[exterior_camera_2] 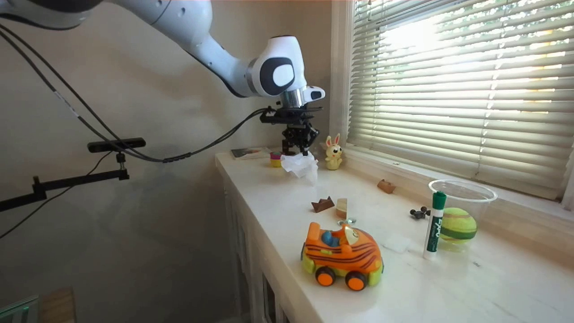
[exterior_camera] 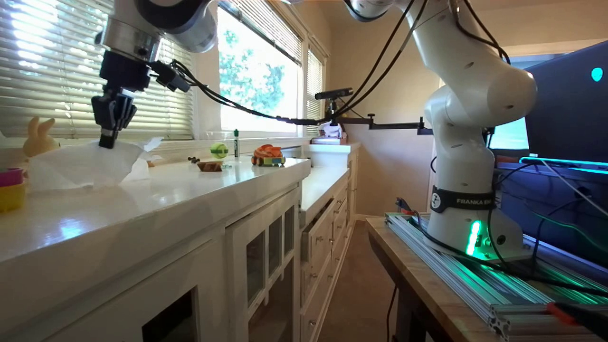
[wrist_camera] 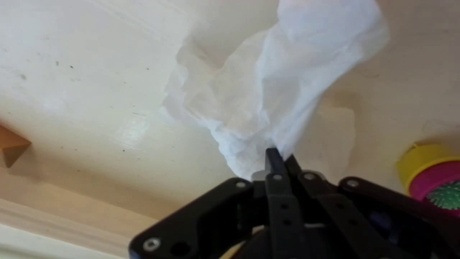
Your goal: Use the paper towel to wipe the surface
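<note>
fingers (wrist_camera: 274, 162): you had them together, clamped on a narrow pinch of paper towel (wrist_camera: 248, 97).
paper towel: it spread from ten to two o'clock of that pinch in your wrist view; a hard drag risked tearing it loose.
desk (wrist_camera: 93, 104): dark specks (wrist_camera: 71, 67) lay toward ten; loose folds, poorly pressed, could skim over them.
yellow-and-pink cup (wrist_camera: 429, 176): stood near, at three; a wide stroke risked toppling it.
brown block (wrist_camera: 13, 145): sat farther, at nine, likewise exposed.
</note>
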Tool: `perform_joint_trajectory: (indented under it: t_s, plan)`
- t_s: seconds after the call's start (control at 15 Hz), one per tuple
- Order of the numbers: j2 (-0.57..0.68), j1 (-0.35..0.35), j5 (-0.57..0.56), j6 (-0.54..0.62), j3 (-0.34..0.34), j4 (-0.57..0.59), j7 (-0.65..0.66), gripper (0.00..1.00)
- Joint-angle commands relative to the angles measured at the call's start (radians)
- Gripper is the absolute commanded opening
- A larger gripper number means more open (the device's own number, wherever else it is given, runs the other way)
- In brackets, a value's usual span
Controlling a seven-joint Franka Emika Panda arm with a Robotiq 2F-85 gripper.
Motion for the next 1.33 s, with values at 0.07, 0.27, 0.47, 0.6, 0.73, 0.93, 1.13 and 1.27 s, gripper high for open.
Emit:
perform_joint_trajectory:
  t_s: [0.07, 0.27, 0.47, 0.6, 0.73, 0.93, 1.13, 1.27]
  plan:
    - [0.081, -0.043, 0.104, -0.027, 0.047, 0.088, -0.081, 0.05]
    - [0.101, -0.071, 0.161, -0.023, 0.061, 0.073, -0.094, 0.04]
    - [0.111, -0.097, 0.208, -0.008, 0.067, 0.041, -0.094, 0.05]
    - [0.107, -0.108, 0.226, -0.002, 0.065, 0.020, -0.087, 0.04]
    - [0.090, -0.112, 0.233, 0.003, 0.059, -0.005, -0.073, 0.04]
    - [0.052, -0.105, 0.230, 0.002, 0.048, -0.051, -0.039, 0.04]
    - [0.004, -0.101, 0.236, 0.003, 0.043, -0.116, -0.002, 0.04]
    - [-0.036, -0.095, 0.237, 0.003, 0.035, -0.170, 0.036, 0.04]
